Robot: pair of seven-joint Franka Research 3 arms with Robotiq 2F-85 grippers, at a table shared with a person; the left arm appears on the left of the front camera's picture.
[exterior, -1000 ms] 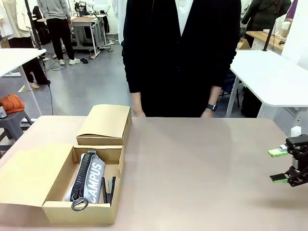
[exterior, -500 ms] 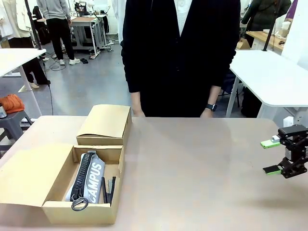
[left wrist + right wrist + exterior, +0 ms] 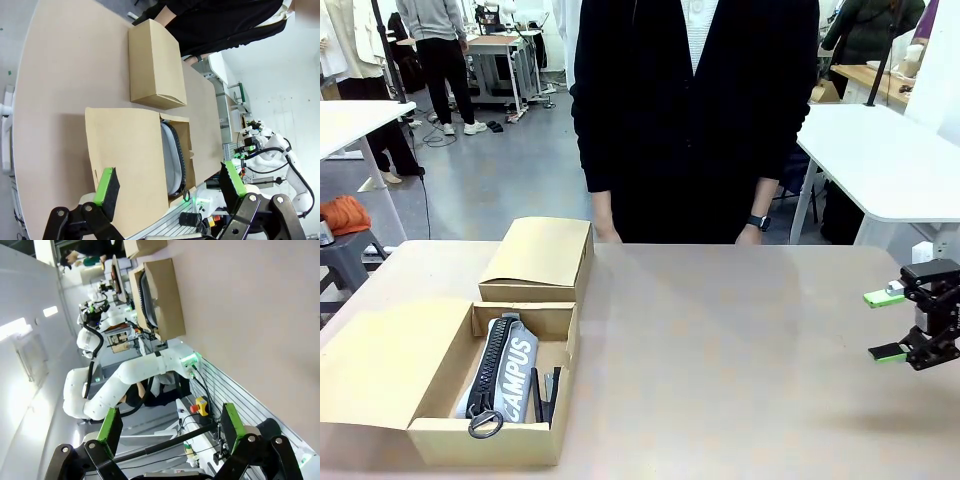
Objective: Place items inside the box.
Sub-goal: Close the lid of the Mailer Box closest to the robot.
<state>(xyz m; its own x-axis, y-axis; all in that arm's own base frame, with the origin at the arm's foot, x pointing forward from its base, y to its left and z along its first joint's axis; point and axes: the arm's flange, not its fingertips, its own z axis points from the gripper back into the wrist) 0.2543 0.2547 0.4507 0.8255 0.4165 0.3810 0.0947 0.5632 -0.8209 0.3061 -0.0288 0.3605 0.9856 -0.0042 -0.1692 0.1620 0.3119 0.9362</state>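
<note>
Grey pouch in open box, well apart from right pincer, empty

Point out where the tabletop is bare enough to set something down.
Bare: the tan tabletop between the open cardboard box and the right pincer. Crowded: the left side, with the closed cardboard box and the grey "CAMPUS" pouch.

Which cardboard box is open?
The nearer cardboard box, by the table's front edge. Its lid is folded out flat, and a grey CAMPUS pencil pouch lies inside. The farther box behind it has its lid shut.
</note>
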